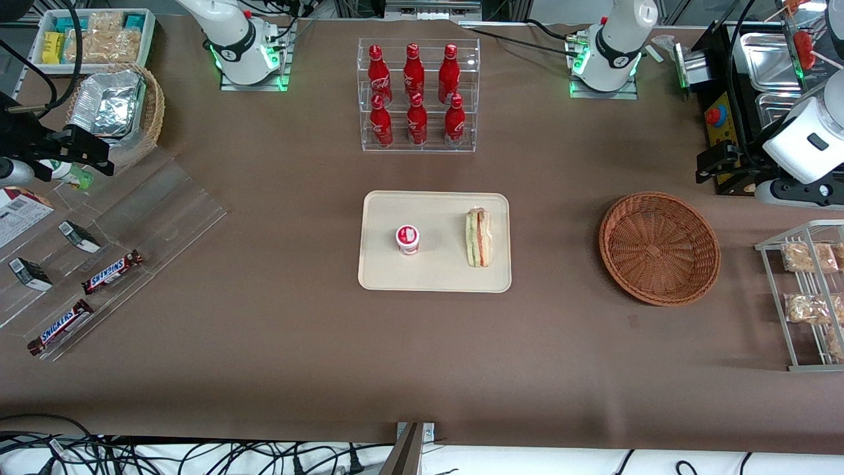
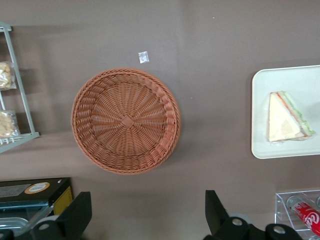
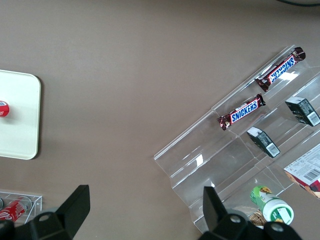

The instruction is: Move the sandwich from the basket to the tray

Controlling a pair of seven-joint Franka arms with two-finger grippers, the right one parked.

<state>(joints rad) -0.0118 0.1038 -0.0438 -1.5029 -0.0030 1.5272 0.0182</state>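
The sandwich (image 1: 478, 237) (image 2: 287, 117), a triangular wedge with red and green filling, lies on the cream tray (image 1: 435, 277) (image 2: 265, 100), at the side nearest the working arm. The round reddish-brown wicker basket (image 1: 659, 247) (image 2: 125, 120) holds nothing. My left gripper (image 1: 713, 165) (image 2: 146, 215) hovers above the table, farther from the front camera than the basket and toward the working arm's end. It is open, with only bare table between its black fingers (image 2: 75, 215).
A small cup with a red-and-white lid (image 1: 407, 239) stands on the tray. A clear rack of red bottles (image 1: 417, 95) is farther back. A wire rack of bagged snacks (image 1: 804, 297) stands beside the basket. A black appliance with metal trays (image 1: 758, 66) is close to the gripper.
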